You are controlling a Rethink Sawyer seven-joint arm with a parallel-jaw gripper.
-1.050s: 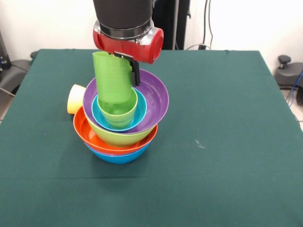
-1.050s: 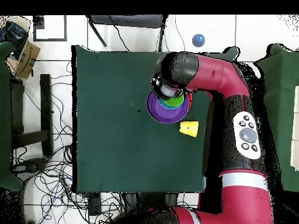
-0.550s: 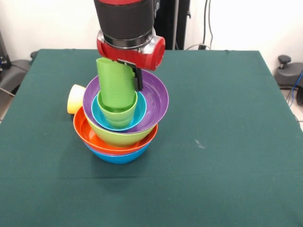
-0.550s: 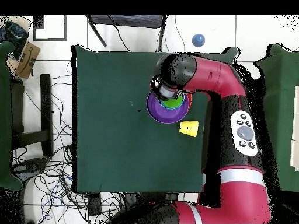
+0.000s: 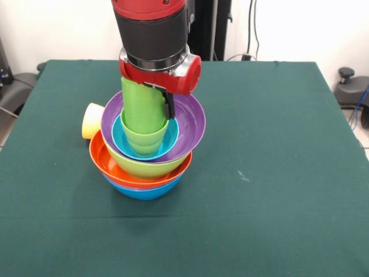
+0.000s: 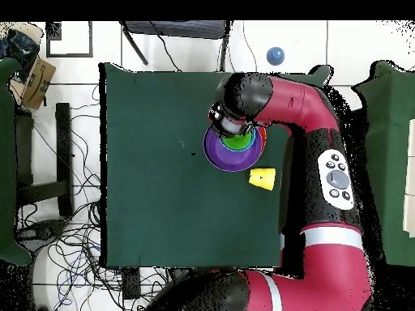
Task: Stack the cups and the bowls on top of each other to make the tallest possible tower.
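A tower point(image 5: 147, 156) of nested bowls was seen on the green table. The blue bowl point(image 5: 144, 191) was placed at the bottom, with the orange bowl point(image 5: 115, 170) set inside it. The lime green bowl point(image 5: 144, 167) was nested in the orange one, slightly tilted, and the purple bowl point(image 5: 187, 124) was seated in the lime green one. Inside the purple bowl the small cyan bowl point(image 5: 124, 144) was lodged. A light green cup point(image 5: 144, 118) was stood upright in the cyan bowl, its upper part hidden. A pale yellow cup point(image 5: 92, 120) was laid on its side just beside the tower, apart from the stack; in the overhead view it point(image 6: 261, 178) was seen next to the purple bowl point(image 6: 223, 154).
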